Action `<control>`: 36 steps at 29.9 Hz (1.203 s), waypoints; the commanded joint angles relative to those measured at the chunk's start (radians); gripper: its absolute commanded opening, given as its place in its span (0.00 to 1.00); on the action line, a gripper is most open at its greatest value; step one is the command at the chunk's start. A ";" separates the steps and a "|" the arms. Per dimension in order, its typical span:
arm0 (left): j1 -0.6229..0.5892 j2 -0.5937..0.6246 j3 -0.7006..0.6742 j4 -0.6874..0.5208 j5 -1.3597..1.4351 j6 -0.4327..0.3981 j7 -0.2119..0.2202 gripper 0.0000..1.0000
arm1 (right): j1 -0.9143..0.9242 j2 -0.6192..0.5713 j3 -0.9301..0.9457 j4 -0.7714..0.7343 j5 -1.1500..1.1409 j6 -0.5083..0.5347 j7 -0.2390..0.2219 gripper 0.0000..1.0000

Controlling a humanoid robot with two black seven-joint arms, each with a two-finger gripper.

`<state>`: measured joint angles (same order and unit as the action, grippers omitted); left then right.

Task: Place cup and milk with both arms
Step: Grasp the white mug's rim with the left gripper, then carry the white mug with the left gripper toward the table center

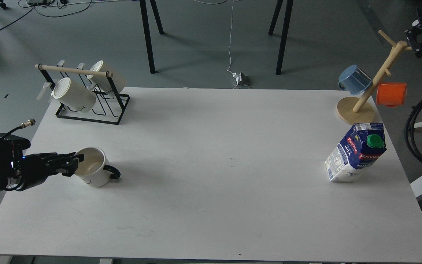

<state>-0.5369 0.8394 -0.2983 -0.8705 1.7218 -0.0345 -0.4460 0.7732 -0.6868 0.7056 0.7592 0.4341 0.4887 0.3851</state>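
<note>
Five cups (93, 171) — left tool (74, 162) pinching one by its rim — one milk (355, 153) carton.

The counter (211, 154) looks smooth, matt white. At nine o'clock the cup (94, 172) is glossy white ceramic with a black handle. At three o'clock the milk (355, 153) is printed carton paper with a green plastic cap. At eleven o'clock, black metal wire forms the rack (86, 96) under a pale wood bar. At two o'clock, the mug tree (370, 86) is bare light wood.
</note>
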 commanded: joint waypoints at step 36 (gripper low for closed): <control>-0.308 -0.609 0.022 -0.191 0.460 -0.363 0.133 0.07 | -0.008 -0.053 0.015 0.005 0.003 0.000 -0.002 1.00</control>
<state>-0.8448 0.3043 -0.2764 -1.1150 2.1809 -0.3972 -0.3127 0.7654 -0.7412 0.7202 0.7626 0.4378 0.4887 0.3835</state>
